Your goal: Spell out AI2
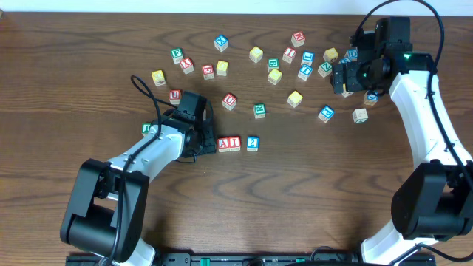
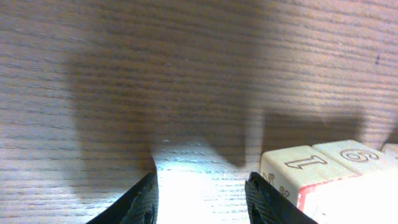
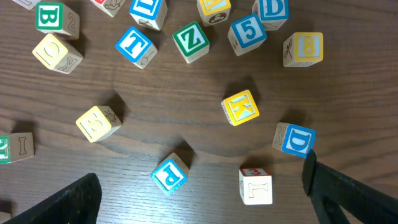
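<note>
Three blocks lie in a row at the table's middle in the overhead view: a red A block (image 1: 224, 143), a red I block (image 1: 235, 143) touching it, and a blue 2 block (image 1: 253, 143) a small gap to the right. My left gripper (image 1: 206, 142) sits just left of the A block, open and empty. In the left wrist view its fingers (image 2: 202, 199) straddle bare wood, the right finger against a red-edged block (image 2: 311, 177). My right gripper (image 1: 341, 77) is open and empty above the scattered blocks at the far right; its fingers (image 3: 202, 193) are well above a blue P block (image 3: 169, 173).
Many loose letter blocks lie scattered across the far half of the table (image 1: 295, 185), among them a red U (image 1: 230, 100), a green block (image 1: 259, 110) and a yellow block (image 1: 295, 98). The right wrist view shows a yellow K (image 3: 240, 107), a blue D (image 3: 295, 139) and a white L block (image 3: 255, 185).
</note>
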`<state>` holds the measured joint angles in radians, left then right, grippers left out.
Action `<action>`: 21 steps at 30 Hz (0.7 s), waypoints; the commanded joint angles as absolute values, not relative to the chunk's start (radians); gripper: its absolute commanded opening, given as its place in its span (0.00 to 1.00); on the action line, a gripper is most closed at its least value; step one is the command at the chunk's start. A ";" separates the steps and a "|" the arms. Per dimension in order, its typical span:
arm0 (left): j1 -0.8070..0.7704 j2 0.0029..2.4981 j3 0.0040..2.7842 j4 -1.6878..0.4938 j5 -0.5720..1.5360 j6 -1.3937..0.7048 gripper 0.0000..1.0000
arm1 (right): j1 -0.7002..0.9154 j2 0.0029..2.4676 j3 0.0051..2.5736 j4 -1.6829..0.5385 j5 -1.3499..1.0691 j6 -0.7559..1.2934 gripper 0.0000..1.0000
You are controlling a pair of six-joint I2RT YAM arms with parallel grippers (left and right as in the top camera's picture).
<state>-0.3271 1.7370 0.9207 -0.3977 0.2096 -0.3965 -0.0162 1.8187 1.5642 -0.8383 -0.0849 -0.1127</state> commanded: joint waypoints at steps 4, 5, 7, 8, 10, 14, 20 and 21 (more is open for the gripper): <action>-0.327 1.758 0.904 -0.412 0.294 -0.334 0.45 | 0.004 1.806 1.585 -0.832 -0.081 -0.102 0.99; -0.327 1.758 0.904 -0.410 0.308 -0.324 0.45 | 0.006 1.807 1.585 -0.832 -0.081 -0.102 0.99; -0.328 1.758 0.904 -0.410 0.311 -0.321 0.45 | 0.006 1.807 1.585 -0.834 -0.081 -0.102 0.99; -0.329 1.758 0.904 -0.410 0.311 -0.316 0.45 | 0.006 1.807 1.585 -0.834 -0.081 -0.102 0.99; -0.334 1.758 0.904 -0.405 0.311 -0.310 0.45 | 0.006 1.807 1.585 -0.834 -0.081 -0.102 0.99; -0.352 1.758 0.904 -0.395 0.310 -0.309 0.45 | 0.008 1.807 1.585 -0.831 -0.081 -0.102 0.99; -0.366 1.758 0.904 -0.379 0.310 -0.307 0.45 | 0.008 1.807 1.585 -0.834 -0.081 -0.102 0.99; -0.366 1.758 0.904 -0.379 0.309 -0.307 0.45 | 0.008 1.807 1.585 -0.834 -0.081 -0.102 0.99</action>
